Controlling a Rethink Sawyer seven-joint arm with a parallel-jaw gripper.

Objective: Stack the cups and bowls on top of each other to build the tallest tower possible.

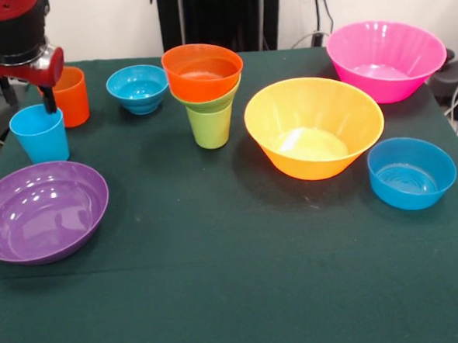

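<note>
The fingers (50, 99) were spread wide: two dark fingers showed below the red and black arm. One finger dipped at the far rim of the light blue cup (40, 134), beside the orange cup (72, 96). The tower (205, 93) stood well apart on the tabletop (236, 280).

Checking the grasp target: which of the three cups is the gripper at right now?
The light blue cup: the gripper reaches down at its rim. The orange cup stands just behind it, and the lime green cup carries bowls mid-table.
</note>
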